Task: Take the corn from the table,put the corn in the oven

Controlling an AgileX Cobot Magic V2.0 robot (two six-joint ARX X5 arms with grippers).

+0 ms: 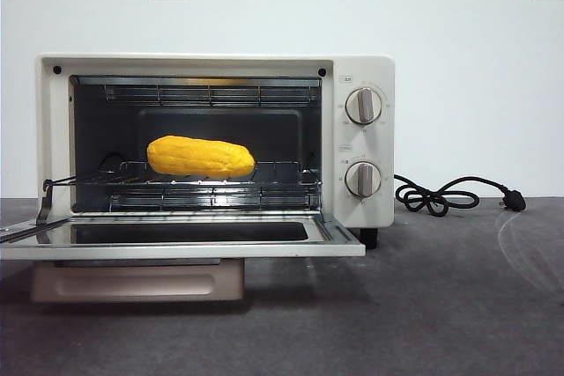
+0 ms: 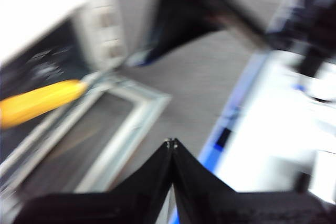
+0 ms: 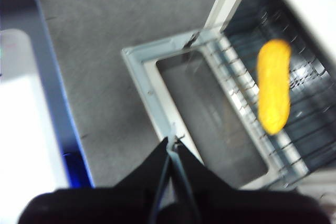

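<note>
The yellow-orange corn (image 1: 201,157) lies on its side on the wire rack inside the cream-white oven (image 1: 366,63), near the rack's middle. The oven door (image 1: 181,242) hangs open and flat toward the front. Neither arm shows in the front view. In the blurred left wrist view, the corn (image 2: 39,102) shows inside the oven, and my left gripper (image 2: 171,142) is shut, held off above the table beside the door. In the right wrist view, my right gripper (image 3: 172,142) is shut, above the door's edge, apart from the corn (image 3: 274,85).
The oven's black cord and plug (image 1: 454,194) lie on the dark grey table (image 1: 441,305) to the right of the oven. Two round knobs (image 1: 363,106) sit on the oven's right panel. White and blue surfaces (image 2: 273,129) border the table in the wrist views.
</note>
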